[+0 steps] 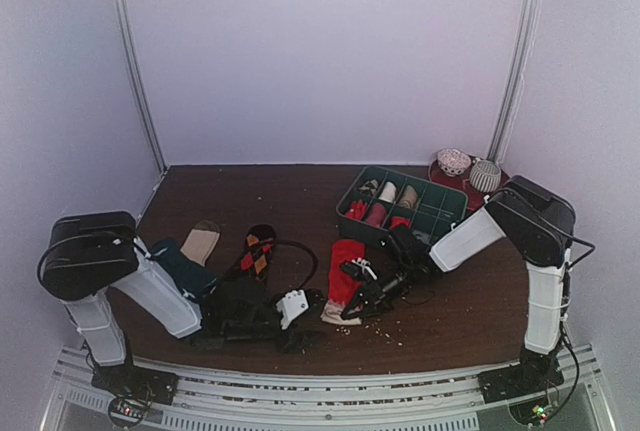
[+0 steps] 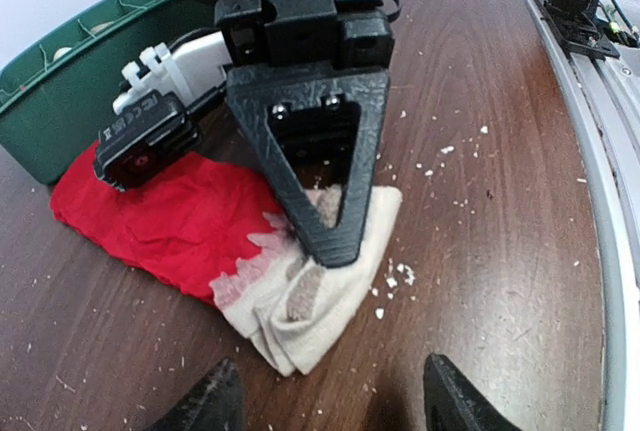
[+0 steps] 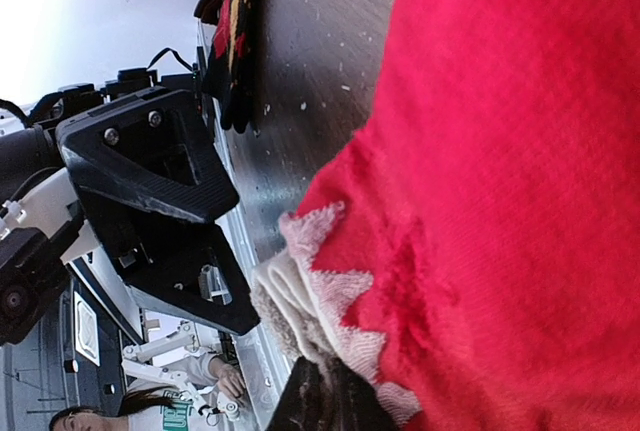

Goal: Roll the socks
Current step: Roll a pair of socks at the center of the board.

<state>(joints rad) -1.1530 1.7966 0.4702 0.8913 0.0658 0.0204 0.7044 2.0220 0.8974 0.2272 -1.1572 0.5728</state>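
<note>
**Right pincer [image 3: 328,409] clamped on the red sock [image 2: 160,216]; left pincer [image 2: 332,396] apart and empty.**
The right pincer's fingers are pressed together on the folded beige cuff [image 2: 320,301] at the sock's near end. The left pincer stands open just beside the cuff, touching nothing. The red sock lies on the worktop [image 2: 480,251], near the green tray [image 1: 440,213]. The argyle sock [image 1: 258,249] lies apart to its left.

On the brown table [image 1: 300,201] lie a red sock [image 1: 345,256], a black diamond sock [image 1: 258,248], a green box [image 1: 445,219] and crumbs [image 2: 400,273].
</note>
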